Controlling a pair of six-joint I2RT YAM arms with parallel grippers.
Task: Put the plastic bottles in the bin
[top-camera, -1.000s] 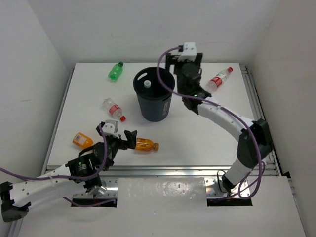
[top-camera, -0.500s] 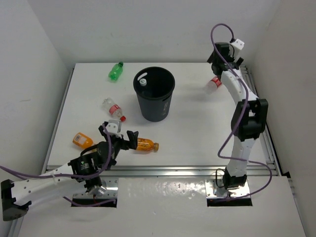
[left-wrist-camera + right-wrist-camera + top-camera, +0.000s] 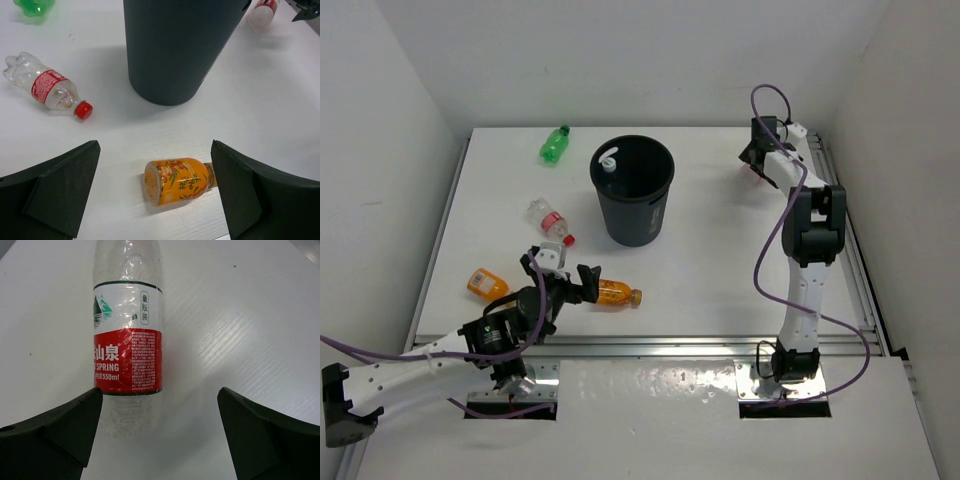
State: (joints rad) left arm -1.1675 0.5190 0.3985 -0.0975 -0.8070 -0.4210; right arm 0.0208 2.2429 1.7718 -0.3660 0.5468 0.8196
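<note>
- Plastic bottles are seen lying on the white table (image 3: 720, 270) around the bin (image 3: 635, 215), a black round wastebasket that tapers downward and stands upright toward the far middle of the table.
- A green bottle (image 3: 554, 145) is laid on its side at the far left, well apart from the bin.
- A clear bottle (image 3: 47, 87), crumpled, with a red label and a red cap, is laid on its side to the left of the bin.
- An orange bottle (image 3: 177, 181) with a printed orange label is laid on its side in front of the bin, base toward the left wrist camera. It is seen just ahead of the left gripper (image 3: 154, 145), whose fingers are spread wide and grasp nothing.
- A second orange bottle (image 3: 487, 284) is seen near the left edge of the table.
- A second clear bottle (image 3: 127, 340), with a red-and-white label bearing a mountain mark, is laid at the far right of the table. The right gripper (image 3: 160, 390) is held over it with fingers released on either side; whether one finger touches it cannot be told.
- Inside the bin, a white-capped bottle top (image 3: 610, 165) is seen against the left inner wall.
</note>
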